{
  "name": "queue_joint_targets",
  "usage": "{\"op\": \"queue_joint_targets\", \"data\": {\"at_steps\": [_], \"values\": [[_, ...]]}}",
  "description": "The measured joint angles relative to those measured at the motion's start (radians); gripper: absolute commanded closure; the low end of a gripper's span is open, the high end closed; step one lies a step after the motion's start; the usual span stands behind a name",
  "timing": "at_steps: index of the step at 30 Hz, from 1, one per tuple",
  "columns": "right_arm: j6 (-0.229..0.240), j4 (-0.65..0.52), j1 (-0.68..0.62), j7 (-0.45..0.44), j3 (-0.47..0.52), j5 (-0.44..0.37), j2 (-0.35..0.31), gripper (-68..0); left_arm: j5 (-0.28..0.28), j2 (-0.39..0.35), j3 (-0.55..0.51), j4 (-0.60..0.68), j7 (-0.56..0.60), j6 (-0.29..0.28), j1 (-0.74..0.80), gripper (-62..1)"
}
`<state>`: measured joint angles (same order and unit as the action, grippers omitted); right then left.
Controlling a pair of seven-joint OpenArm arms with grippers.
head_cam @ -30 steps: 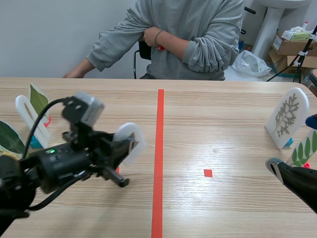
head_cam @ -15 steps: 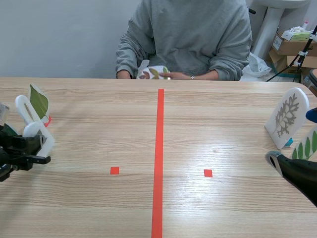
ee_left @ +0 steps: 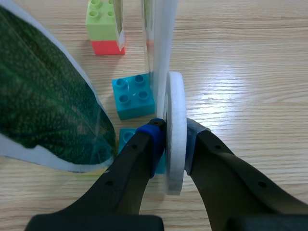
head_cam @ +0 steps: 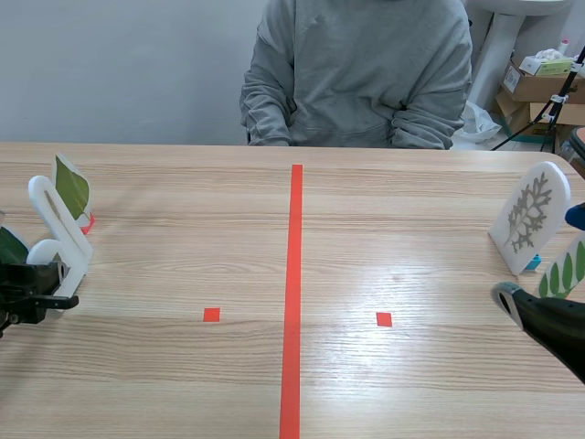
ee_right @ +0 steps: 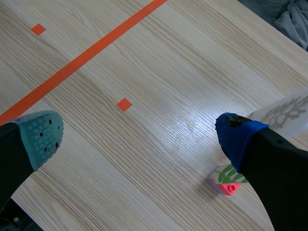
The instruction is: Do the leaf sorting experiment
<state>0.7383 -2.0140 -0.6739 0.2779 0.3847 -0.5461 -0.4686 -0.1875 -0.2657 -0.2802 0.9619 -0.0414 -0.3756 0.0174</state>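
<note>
At the table's far left my left gripper (head_cam: pixel 44 285) is shut on the edge of a white leaf card (head_cam: pixel 43 251). In the left wrist view that white card (ee_left: pixel 173 96) stands upright on edge, pinched between my pads (ee_left: pixel 153 137), over a blue brick (ee_left: pixel 126 137). A second upright white card (ee_left: pixel 159 43) stands just ahead on another blue brick (ee_left: pixel 134 96). A large dark green leaf card (ee_left: pixel 43 101) leans beside them. My right gripper (ee_right: pixel 139 137) hangs open at the right edge, holding nothing.
A person in a grey sweater (head_cam: pixel 361 73) sits across the table. On the right stand a white card with a leaf skeleton (head_cam: pixel 530 215) and a card with a green compound leaf (head_cam: pixel 562 274). A green-on-red brick (ee_left: pixel 103 26) sits beyond the left cards.
My left arm carried the white card from near the middle to the far left and lowered it beside the other cards. The person drew both hands back. The right arm stayed put.
</note>
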Motion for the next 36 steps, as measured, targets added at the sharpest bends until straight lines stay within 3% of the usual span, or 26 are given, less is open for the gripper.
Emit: {"op": "queue_joint_targets", "data": {"at_steps": [8,21,24,26,30,36], "values": [[0.0,0.0,0.0,0.0,0.0,0.0,0.0,-67.9,0.003,0.0,0.0,0.001,-0.008,-0.002,0.005,-18.2],[0.0,0.0,0.0,0.0,0.0,0.0,0.0,-67.9,0.003,0.002,0.0,0.001,0.032,-0.002,0.005,-49.9],[0.0,0.0,0.0,0.0,0.0,0.0,0.0,-67.9,0.003,0.003,0.0,0.004,0.05,-0.01,0.006,-50.8],[0.0,0.0,0.0,0.0,0.0,0.0,0.0,-67.9,0.003,0.002,0.0,0.013,0.089,-0.045,0.023,-50.8],[0.0,0.0,0.0,0.019,0.0,0.0,0.0,-67.9,0.003,0.003,-0.007,0.079,0.142,-0.067,0.134,-50.8],[0.0,0.0,0.0,0.023,0.0,0.0,0.0,-67.9,-0.014,0.011,-0.179,0.262,0.238,-0.093,0.427,-50.8]]}}
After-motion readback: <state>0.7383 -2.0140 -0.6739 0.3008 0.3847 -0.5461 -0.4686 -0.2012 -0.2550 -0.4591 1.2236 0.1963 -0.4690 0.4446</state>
